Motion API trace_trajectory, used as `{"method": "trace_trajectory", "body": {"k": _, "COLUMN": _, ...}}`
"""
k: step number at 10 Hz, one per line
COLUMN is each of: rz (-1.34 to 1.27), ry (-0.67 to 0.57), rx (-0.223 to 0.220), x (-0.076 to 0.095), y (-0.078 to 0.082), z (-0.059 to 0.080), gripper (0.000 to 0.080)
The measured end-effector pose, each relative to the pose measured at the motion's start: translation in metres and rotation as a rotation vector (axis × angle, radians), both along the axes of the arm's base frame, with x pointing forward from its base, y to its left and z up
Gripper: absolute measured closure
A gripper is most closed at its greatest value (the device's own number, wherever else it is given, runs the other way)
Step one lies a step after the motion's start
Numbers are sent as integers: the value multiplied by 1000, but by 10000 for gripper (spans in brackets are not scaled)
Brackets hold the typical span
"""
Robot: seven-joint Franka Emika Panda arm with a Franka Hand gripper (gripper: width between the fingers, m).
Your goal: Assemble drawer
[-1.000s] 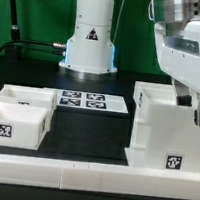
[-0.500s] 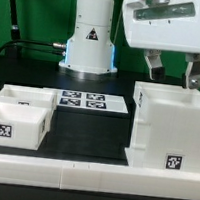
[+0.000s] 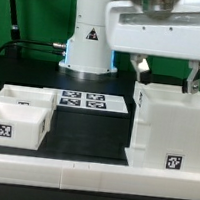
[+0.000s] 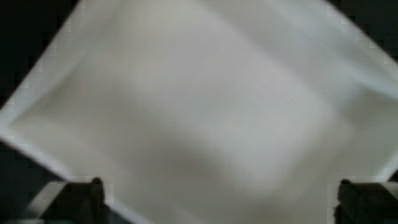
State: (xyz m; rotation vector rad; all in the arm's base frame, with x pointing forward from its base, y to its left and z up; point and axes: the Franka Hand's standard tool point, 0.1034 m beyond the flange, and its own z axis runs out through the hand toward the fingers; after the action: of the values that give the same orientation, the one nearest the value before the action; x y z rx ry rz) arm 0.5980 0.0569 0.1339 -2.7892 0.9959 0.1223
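Exterior view: I read the white two-finger gripper as suspended above the tall white box-shaped drawer housing. The housing stands upright on the black table at the exterior view's right. It carries a square black-and-white marker tag low on its near face.

Gripper state: released. The jaws are spread less wide than the top of the housing, and nothing sits between them. The dark fingers hang near the housing's upper rim. I cannot tell whether either finger touches it.

At the exterior view's left, two low open-topped white drawer trays rest on the table. They lie just beside each other, well apart from the housing. The marker board lies flat farther back, between the trays and the housing. Behind it stands the white robot base. A long white rail runs along the near edge of the table.

Wrist view: a blurred white surface of the drawer housing fills most of the frame. I see the gripper with its dark fingertips well apart and no part held between them.
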Motion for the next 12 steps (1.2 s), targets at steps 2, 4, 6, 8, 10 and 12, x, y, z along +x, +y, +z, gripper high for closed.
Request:
{"method": "trace_trajectory", "body": {"k": 2, "rz": 205, "ry": -34, "rx": -8, "x": -21, "y": -25, "z": 0, "gripper": 151}}
{"method": "trace_trajectory", "body": {"k": 4, "rz": 352, "ry": -91, "rx": -15, "x": -43, "y": -61, "z": -20, "gripper": 151}}
{"method": "trace_trajectory", "body": {"k": 6, "rz": 452, "ry": -99, "rx": -19, "x": -44, "y": -62, "z": -20, "gripper": 151}}
{"method": "trace_trajectory", "body": {"k": 8, "rz": 557, "ry": -111, "rx": -25, "x": -45, "y": -65, "z": -22, "gripper": 151}}
{"method": "trace_trajectory", "body": {"k": 10, "rz": 614, "ry": -64, "rx": -98, "x": -54, "y": -85, "z": -34, "gripper": 151}}
{"method": "trace_trajectory", "body": {"k": 12, "rz": 551, "ry": -77, "rx": -165, "x": -68, "y": -96, "z": -51, "gripper": 151}}
